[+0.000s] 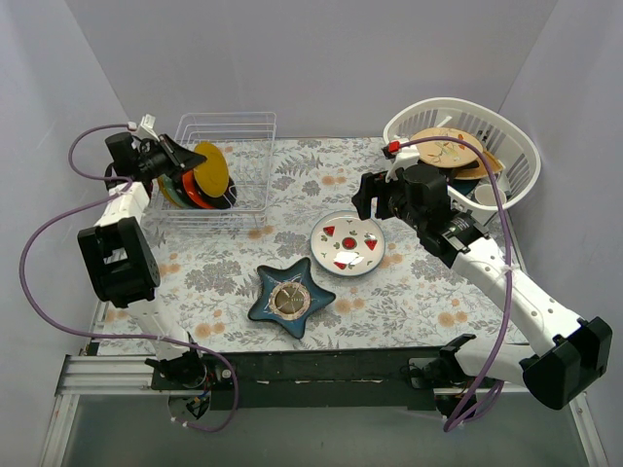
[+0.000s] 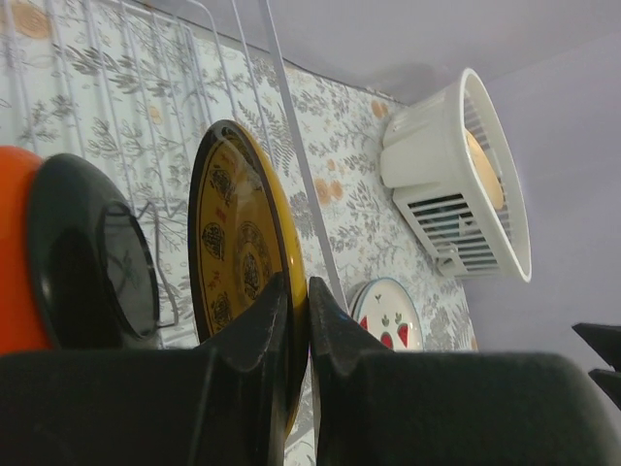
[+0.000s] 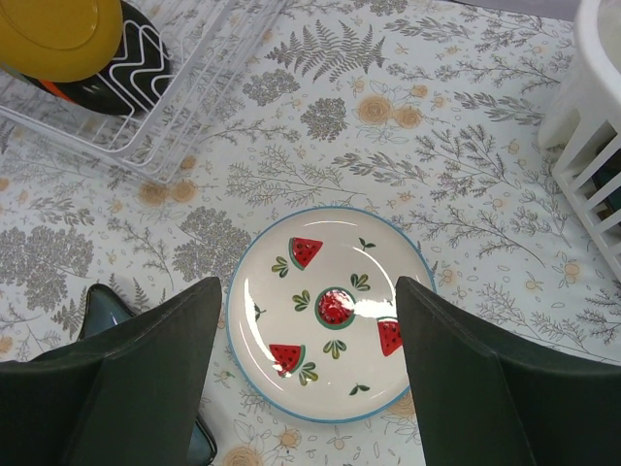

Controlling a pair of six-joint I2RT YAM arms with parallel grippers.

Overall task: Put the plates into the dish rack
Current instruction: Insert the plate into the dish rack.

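The clear wire dish rack stands at the back left. In it stand teal-green, orange-red, black and yellow patterned plates. My left gripper is shut on the rim of the yellow plate, which stands upright in the rack; the plate also shows from above. The white plate with red triangles lies flat on the cloth. My right gripper is open and hovers right above that plate, empty.
A dark blue star-shaped dish lies near the front centre. A white slotted basket with a tan sprig plate and other dishes stands at the back right. The floral cloth covers the table.
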